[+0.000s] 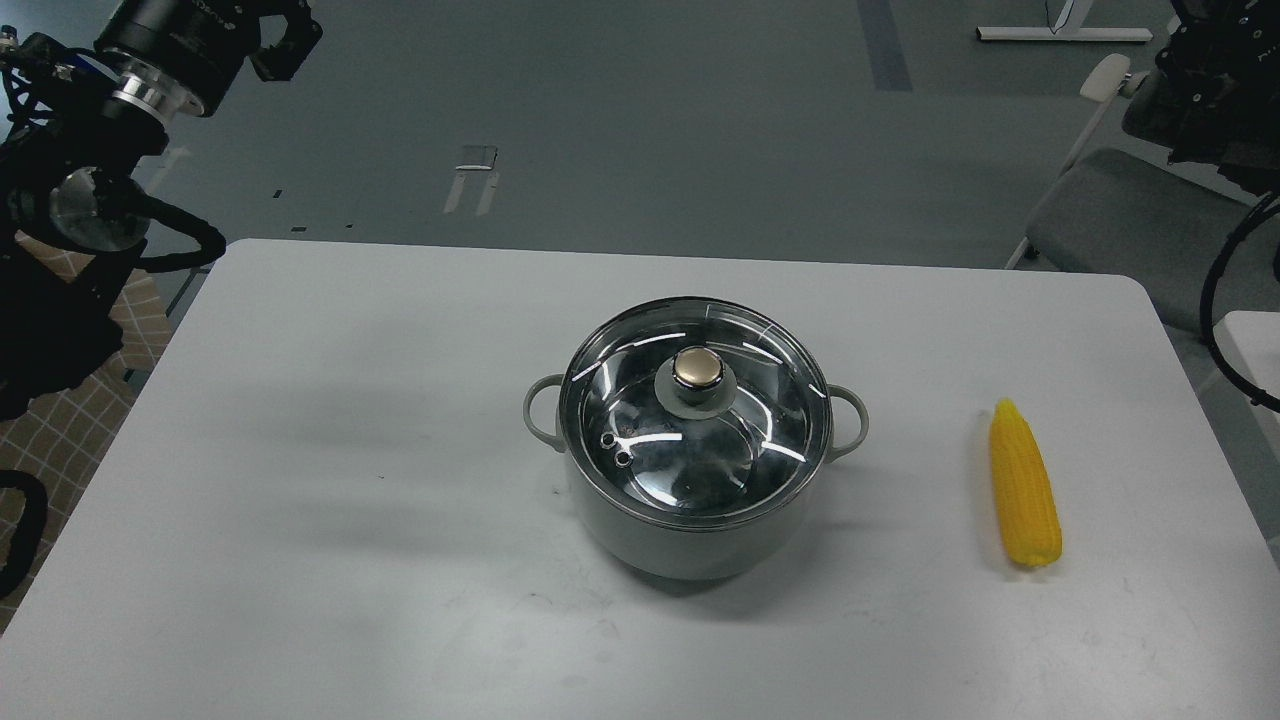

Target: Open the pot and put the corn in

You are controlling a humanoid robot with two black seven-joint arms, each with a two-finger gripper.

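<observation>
The pale grey-green pot (684,545) stands in the middle of the white table (330,420). The glass lid (720,450) with a gold knob (697,368) sits on it and closes it. The yellow corn (1023,486) lies on the table to the right of the pot, pointed end away from me. My left gripper (284,38) is high at the top left, beyond the table's far left corner; its fingers are cut off by the frame's edge. My right gripper (1212,62) is a dark mass at the top right, far from the corn.
A grey chair (1130,220) stands behind the table's far right corner. A white object (1255,340) shows at the right edge. The grey floor lies beyond the table's far edge.
</observation>
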